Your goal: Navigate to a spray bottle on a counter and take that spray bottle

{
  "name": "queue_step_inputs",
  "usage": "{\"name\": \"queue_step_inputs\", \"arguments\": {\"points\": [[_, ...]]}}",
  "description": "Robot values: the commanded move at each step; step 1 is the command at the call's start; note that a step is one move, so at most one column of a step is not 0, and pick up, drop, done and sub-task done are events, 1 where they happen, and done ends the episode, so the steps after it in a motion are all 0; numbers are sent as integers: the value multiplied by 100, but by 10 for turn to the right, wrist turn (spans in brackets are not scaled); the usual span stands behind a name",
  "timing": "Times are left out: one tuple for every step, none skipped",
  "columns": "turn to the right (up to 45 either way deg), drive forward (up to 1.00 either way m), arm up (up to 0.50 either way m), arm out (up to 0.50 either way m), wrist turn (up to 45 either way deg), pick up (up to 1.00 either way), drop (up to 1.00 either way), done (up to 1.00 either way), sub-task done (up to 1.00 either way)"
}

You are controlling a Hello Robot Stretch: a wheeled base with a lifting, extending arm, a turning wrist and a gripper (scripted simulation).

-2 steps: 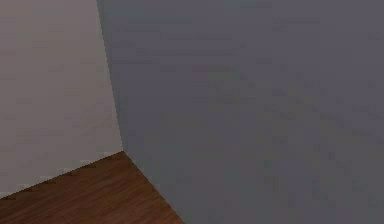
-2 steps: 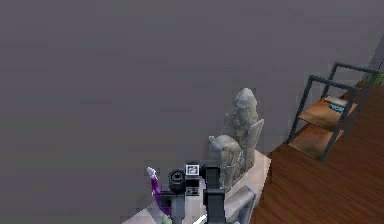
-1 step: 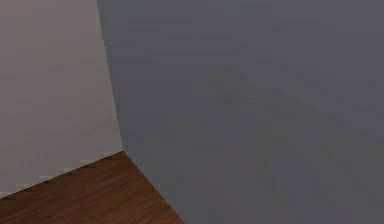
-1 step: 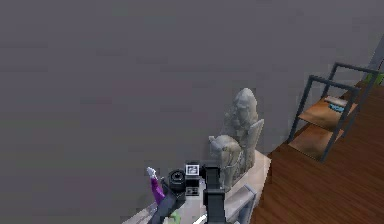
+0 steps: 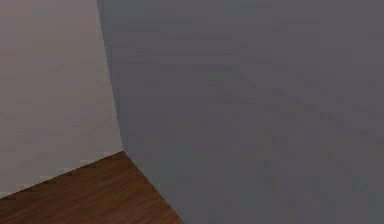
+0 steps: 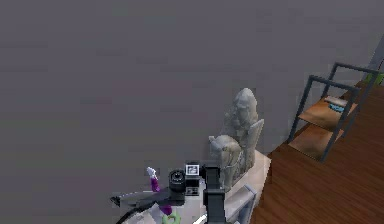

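**A:** Where is the gripper (image 6: 122, 199) sitting?

**B:** It is reaching out low at the arm side view's bottom, and a small purple spray bottle (image 6: 153, 179) with a white top is showing right by it. I cannot tell how the gripper is set, or whether it is holding anything.

**A:** So how far is the job getting on?

**B:** The driving is looking finished, I'd judge. The robot is standing against the counter (image 6: 256, 186) and the arm (image 6: 215, 205) is stretching over it. Taking the bottle is what is left, since it is not showing lifted clear of the top.

**A:** And around it?

**B:** A grey statue (image 6: 242, 135) is standing on the pale counter, near the bottle. A dark-framed shelf (image 6: 330, 100) is standing on the wooden floor (image 6: 320, 180) at the right, with a grey wall (image 6: 120, 80) running behind. Ahead, a paler wall (image 5: 50, 80) is meeting a grey one in a corner.
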Motion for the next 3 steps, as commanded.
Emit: {"name": "queue_step_inputs", "arguments": {"points": [[0, 0, 0, 0, 450, 0, 0, 0, 0], [0, 0, 0, 0, 240, 0, 0, 0, 0], [0, 0, -30, 0, 0, 0, 0, 0, 0]]}}
